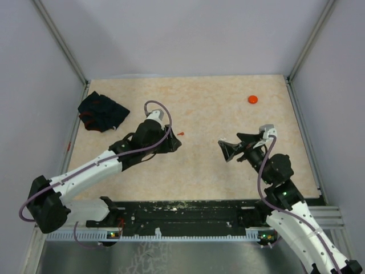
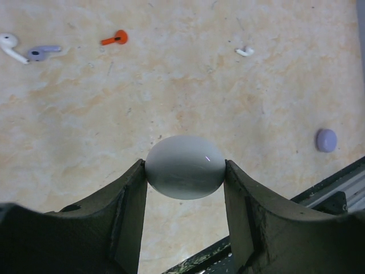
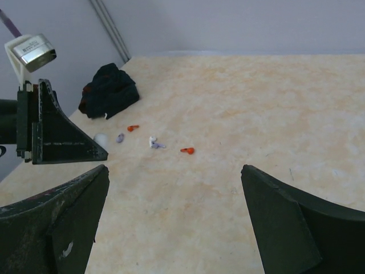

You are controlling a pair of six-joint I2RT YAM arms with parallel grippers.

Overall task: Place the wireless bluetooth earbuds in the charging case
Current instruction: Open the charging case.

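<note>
My left gripper (image 2: pixel 184 171) is shut on a white egg-shaped charging case (image 2: pixel 183 158), held closed well above the table; in the top view that gripper (image 1: pixel 173 142) sits left of centre. Beyond it lie a white earbud (image 2: pixel 10 45), a pale purple earbud (image 2: pixel 43 52), a red earbud (image 2: pixel 116 39) and a small white earbud (image 2: pixel 245 51). My right gripper (image 1: pixel 228 149) is open and empty, pointing left toward them. The right wrist view shows the right gripper (image 3: pixel 174 171), a red earbud (image 3: pixel 187 150), a white and purple pair (image 3: pixel 154 142), another red one (image 3: pixel 132 128) and the case (image 3: pixel 101 138).
A black cloth with red marks (image 1: pixel 102 111) lies at the far left. A red disc (image 1: pixel 252 99) lies at the far right. A pale purple disc (image 2: pixel 326 140) lies near the table's front edge. Metal frame posts stand at the back corners.
</note>
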